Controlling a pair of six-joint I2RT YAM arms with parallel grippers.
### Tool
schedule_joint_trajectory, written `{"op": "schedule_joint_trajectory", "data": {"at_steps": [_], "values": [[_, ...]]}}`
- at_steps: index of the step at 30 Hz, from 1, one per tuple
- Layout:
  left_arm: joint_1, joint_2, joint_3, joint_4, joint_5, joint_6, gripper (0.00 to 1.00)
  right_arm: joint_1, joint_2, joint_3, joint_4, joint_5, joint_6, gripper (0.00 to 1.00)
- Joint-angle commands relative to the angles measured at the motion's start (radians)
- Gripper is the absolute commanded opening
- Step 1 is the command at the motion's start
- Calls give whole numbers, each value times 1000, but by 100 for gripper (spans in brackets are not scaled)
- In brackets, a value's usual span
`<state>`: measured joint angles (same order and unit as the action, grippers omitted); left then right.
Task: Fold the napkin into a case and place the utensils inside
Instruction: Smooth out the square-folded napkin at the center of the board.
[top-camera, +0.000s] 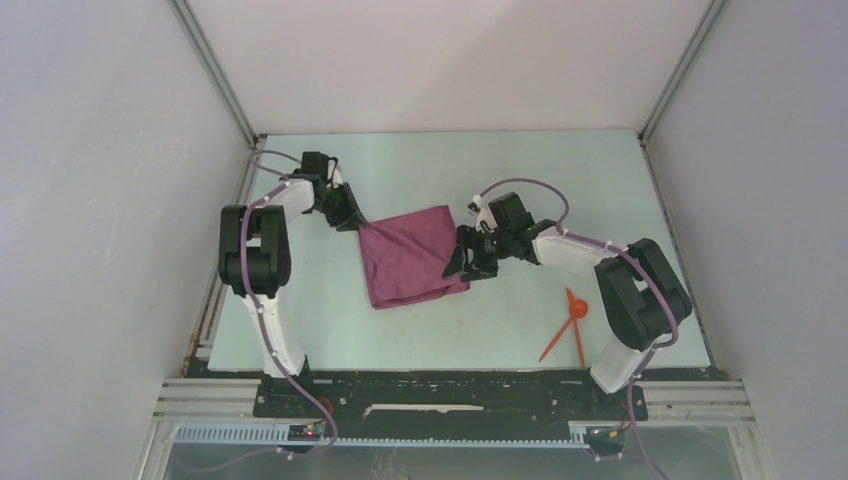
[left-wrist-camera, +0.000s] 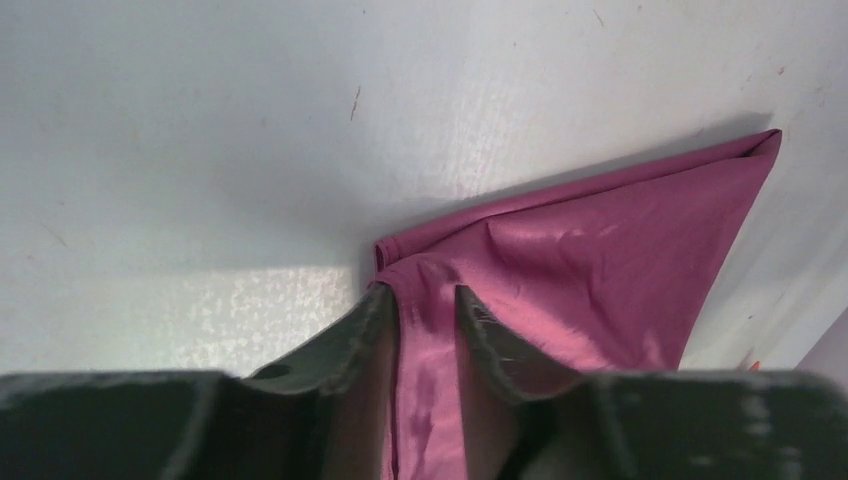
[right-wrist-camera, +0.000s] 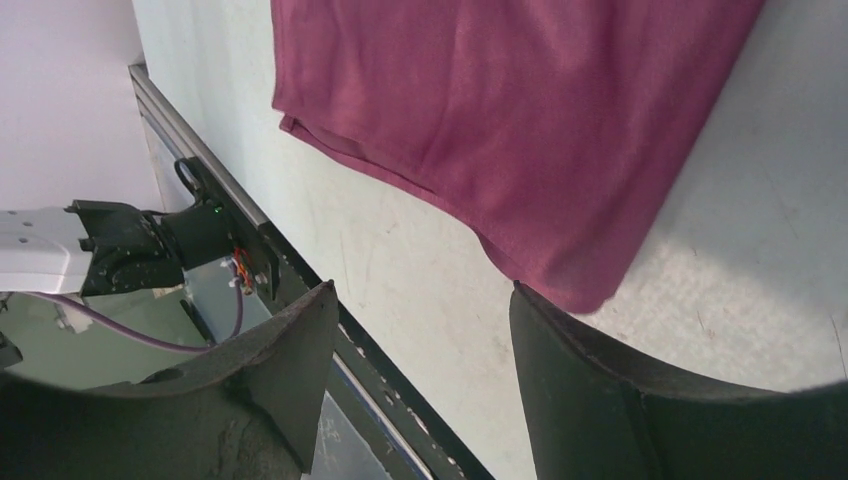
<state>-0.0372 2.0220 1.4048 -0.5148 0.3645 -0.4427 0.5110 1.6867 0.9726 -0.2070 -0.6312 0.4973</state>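
Top external view: one pale table (top-camera: 480, 330) fills the floor of a three-walled booth, with walls on the left, right and far sides and a black rail (top-camera: 450, 385) along the near edge. Bare surface lies open across the whole far strip, down the left side and along the near middle.

Two arms reach in from the near corners, the left arm (top-camera: 262, 270) and the right arm (top-camera: 620, 290), and their wrists stay well apart.

One plum-purple napkin (top-camera: 410, 255) lies between them at the table's centre. It is folded into a rough square that sits turned at an angle. Its stacked layers show along the edges, and it is well clear of every table edge.

The left gripper (top-camera: 354, 224) is at the napkin's far-left corner. In the left wrist view its fingers (left-wrist-camera: 365, 330) stand a narrow gap apart with a strip of cloth running between them. Whether they pinch it I cannot tell.

The right gripper (top-camera: 465, 272) is at the napkin's near-right corner. In the right wrist view its fingers (right-wrist-camera: 300, 350) are spread wide with nothing between them, and the cloth corner lies just past one tip.

Two orange-red utensils lie near the right arm's base, well apart from the napkin: one spoon (top-camera: 562, 335) and one slim stick (top-camera: 574, 325), set in a narrow V that meets by the spoon's bowl.
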Motion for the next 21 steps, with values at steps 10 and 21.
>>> {"op": "schedule_joint_trajectory", "data": {"at_steps": [10, 21], "values": [[-33, -289, -74, -26, -34, -39, 56, 5, 156, 134, 123, -95, 83, 71], [-25, 9, -1, 35, 25, -101, 31, -1, 210, 128, 94, -93, 63, 73]]}}
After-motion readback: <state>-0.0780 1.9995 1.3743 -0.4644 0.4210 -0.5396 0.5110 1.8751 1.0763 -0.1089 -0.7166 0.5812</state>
